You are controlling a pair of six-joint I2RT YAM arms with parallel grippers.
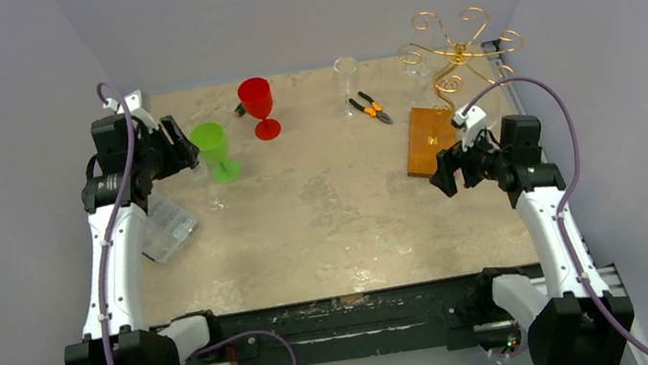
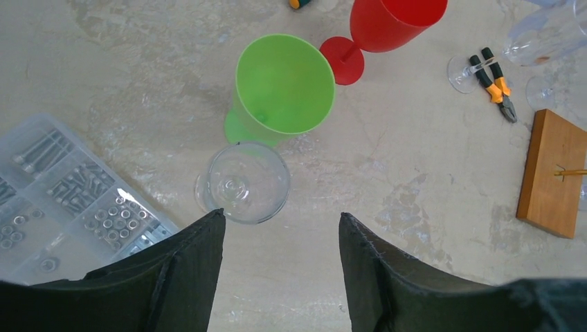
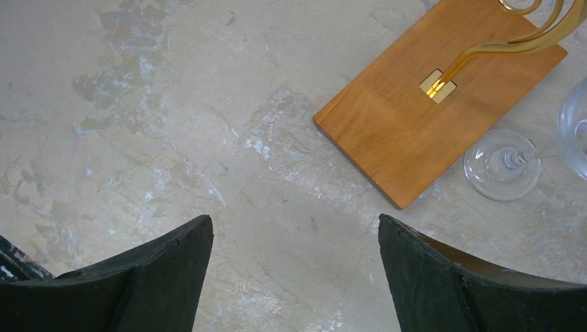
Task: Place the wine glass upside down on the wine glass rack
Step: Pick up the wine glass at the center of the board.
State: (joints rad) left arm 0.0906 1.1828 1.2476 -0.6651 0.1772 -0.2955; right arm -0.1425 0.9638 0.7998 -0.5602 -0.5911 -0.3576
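Your left tool [image 2: 280, 221] gapes empty; wine glass [image 2: 242, 181] stands ahead-left, seemingly untouched. Centre it before closing.

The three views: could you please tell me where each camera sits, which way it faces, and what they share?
Top external: above and behind the arms, facing down over the table; both arms show.
Left wrist: on the left arm, facing down at a clear glass and green cup; its open jaws show below.
Right wrist: on the right arm, facing down at the rack; its open jaws show below.
Shared: both wrist views show the rack's wooden base.
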